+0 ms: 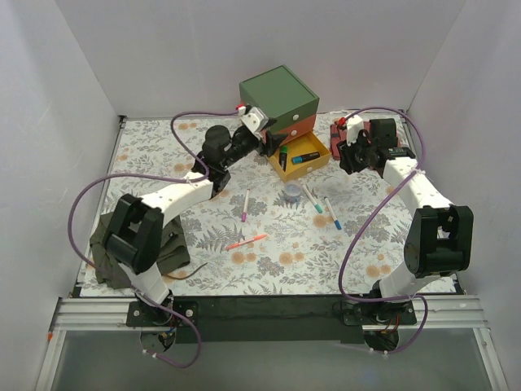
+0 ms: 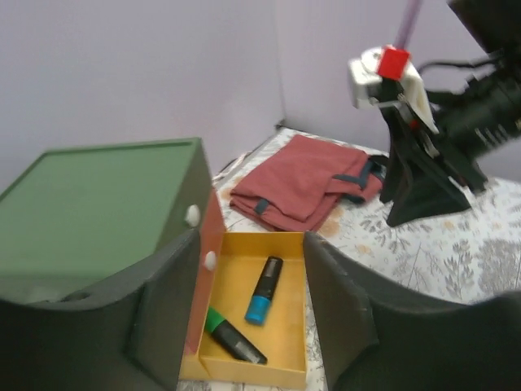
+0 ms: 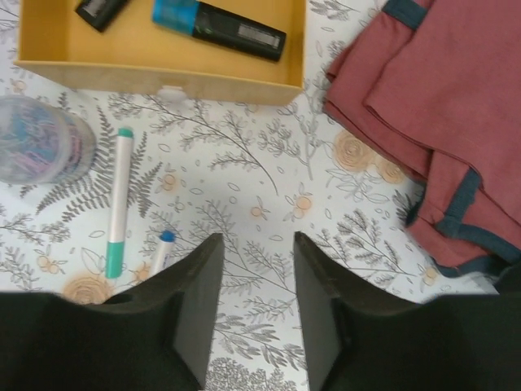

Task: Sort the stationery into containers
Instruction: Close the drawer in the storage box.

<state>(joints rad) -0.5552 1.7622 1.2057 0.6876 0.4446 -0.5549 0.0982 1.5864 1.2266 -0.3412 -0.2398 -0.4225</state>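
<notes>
**A:** Status on the left gripper?

**B:** Fingers well apart, nothing held. It hangs high over the yellow drawer, which is pulled out of the box. The blue-capped marker and the green-capped marker lie inside.

**A:** Right gripper?

**B:** Jaws parted too and empty, with bare table between them. Red cloth at upper right of its view.

**A:** What's loose?

**B:** Top view: pink pen and orange-red pen mid-frame, left of centre. Clear round tub, teal-tipped pen and blue-tipped pen sit right of centre.

**A:** Key relation for the next pick?

**B:** My guess is the teal-tipped pen. In the right wrist view it lies just left of the fingers, long axis up-down the frame, roughly in line with them. So the wrist probably needs to shift left to close across the barrel. The right arm is nearer to it. The pink pen is closer to the left arm, its axis near vertical in the top view.
</notes>
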